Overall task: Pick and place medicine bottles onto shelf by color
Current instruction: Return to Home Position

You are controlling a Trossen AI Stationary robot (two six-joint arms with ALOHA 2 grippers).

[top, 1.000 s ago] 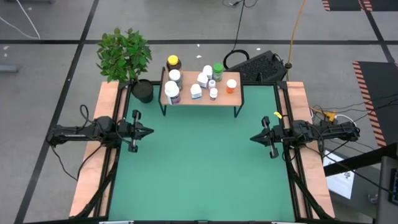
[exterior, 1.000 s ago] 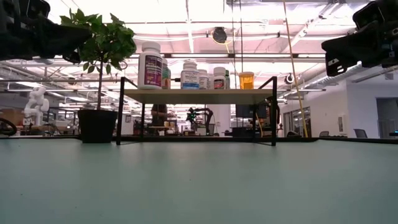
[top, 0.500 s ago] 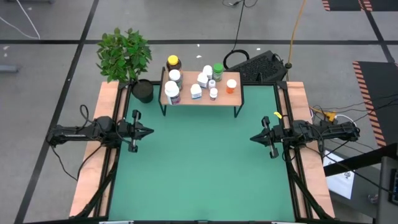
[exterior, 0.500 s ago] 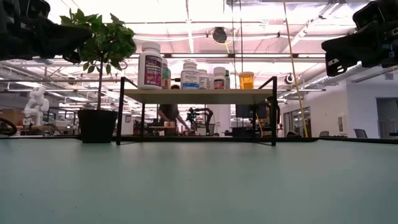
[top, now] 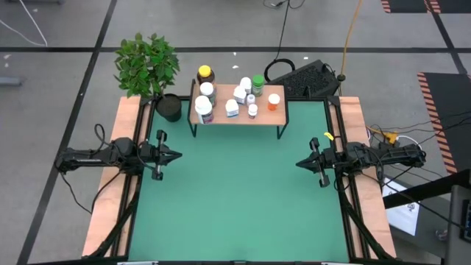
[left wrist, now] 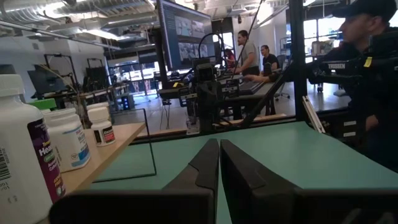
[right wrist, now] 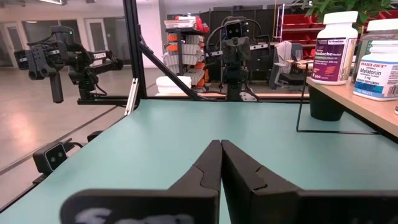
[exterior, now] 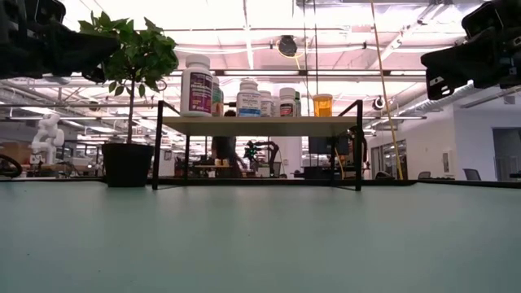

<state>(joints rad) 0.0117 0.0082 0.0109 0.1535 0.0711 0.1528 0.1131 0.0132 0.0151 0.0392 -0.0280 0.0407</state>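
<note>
Several medicine bottles (top: pixel 237 96) stand upright on the shelf (top: pixel 221 116), a low stand with a light wood top and black legs at the table's far middle. Most are white; an amber one with a yellow cap (top: pixel 205 73) is at the far left, a green one (top: pixel 257 83) and an orange one (top: pixel 274 100) toward the right. My left gripper (top: pixel 179 155) hovers shut at the table's left edge, pointing right. My right gripper (top: pixel 298 163) hovers shut at the right edge, pointing left. Both are far from the shelf and hold nothing.
A potted plant (top: pixel 149 68) in a black pot (top: pixel 169 107) stands just left of the shelf. The green table top (top: pixel 235 199) spreads between the arms and toward the near edge. In the left wrist view people show in the room beyond the table.
</note>
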